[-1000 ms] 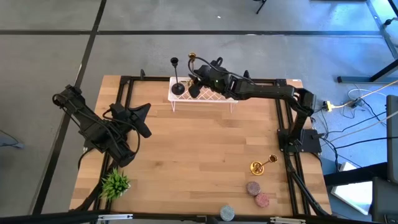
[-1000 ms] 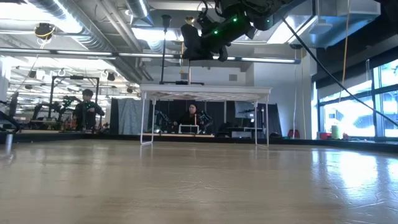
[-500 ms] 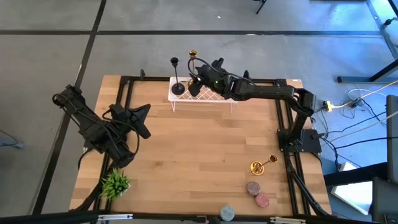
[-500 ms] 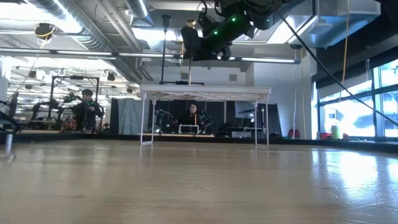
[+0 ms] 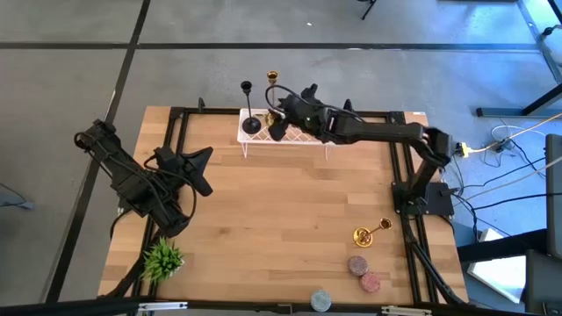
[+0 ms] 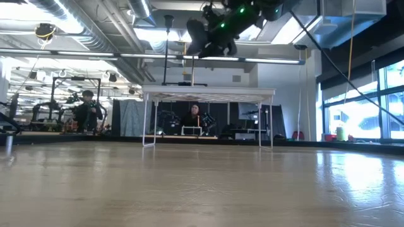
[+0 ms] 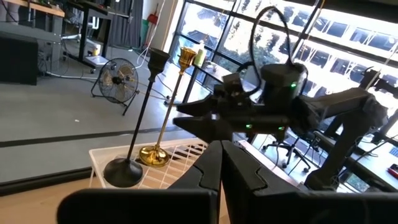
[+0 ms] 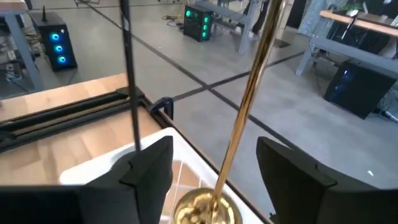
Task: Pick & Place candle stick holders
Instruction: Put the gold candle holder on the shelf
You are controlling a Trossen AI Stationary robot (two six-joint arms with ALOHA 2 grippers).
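Observation:
A white wire rack (image 5: pixel 303 136) stands at the table's far edge. On it a matte black holder (image 5: pixel 249 107) and a shiny gold holder (image 5: pixel 272 81) stand upright on their round bases. My right gripper (image 5: pixel 277 120) is open above the rack. In the right wrist view its fingers (image 8: pixel 149 168) stand on either side of the gold stem (image 8: pixel 249 106), above the gold base (image 8: pixel 202 208), with gaps on both sides. A second gold holder (image 5: pixel 372 232) stands upright at the near right. My left gripper (image 5: pixel 206 169) is shut and empty at the table's left.
A small green plant (image 5: pixel 162 259) stands at the near left corner. Several round discs (image 5: pixel 357 263) lie near the front edge by the standing gold holder. Black frame rails (image 5: pixel 176 123) run along the table's left, right and far sides. People show in the room behind (image 6: pixel 85 110).
My right gripper has gone up a little along the gold holder's stem above the rack. The gold and black holders stay upright on the rack.

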